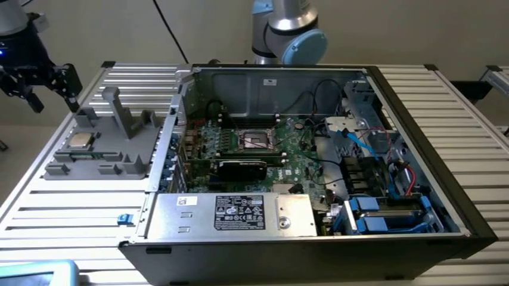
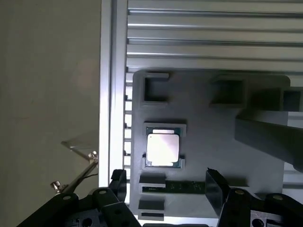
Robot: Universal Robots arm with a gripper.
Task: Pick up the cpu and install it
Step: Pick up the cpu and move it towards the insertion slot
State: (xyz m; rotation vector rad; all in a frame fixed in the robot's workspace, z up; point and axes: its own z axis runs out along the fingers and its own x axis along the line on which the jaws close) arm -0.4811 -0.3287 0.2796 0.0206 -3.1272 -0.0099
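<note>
**Opening stage of the task.** The pincer (image 1: 54, 98) is shown released, its two dark fingers spread wide with nothing between them. It is held in the air at the exterior view's left, above the far end of the grey holder (image 1: 111, 143) and clear of it. The cpu (image 1: 80, 140) is seen lying flat in a shallow recess of the holder. The holder is set on the slatted bench (image 1: 71, 205) just beside the open case (image 1: 263, 89), on the exterior view's left of it. No contact is made between pincer and cpu: in the wrist view the cpu (image 2: 163, 149) is seen beyond the fingertips and apart from them. The socket (image 1: 256, 140) on the board (image 1: 306, 161) inside the case is seen as a silvery-grey metal frame with a lighter grey centre, and no chip is seated in it. Nothing of the task is therefore judged to be done: the cpu is neither picked up nor installed.

**The cpu.** A small, flat, square chip is presented. Its top is formed by a silvery-grey metal plate, from which light is reflected brightly in the wrist view, and a thin tan-green rim is shown around the plate. It is seated level and square in its recess. A narrow green strip (image 2: 182, 187) is laid in a slot of the holder near it.
</note>
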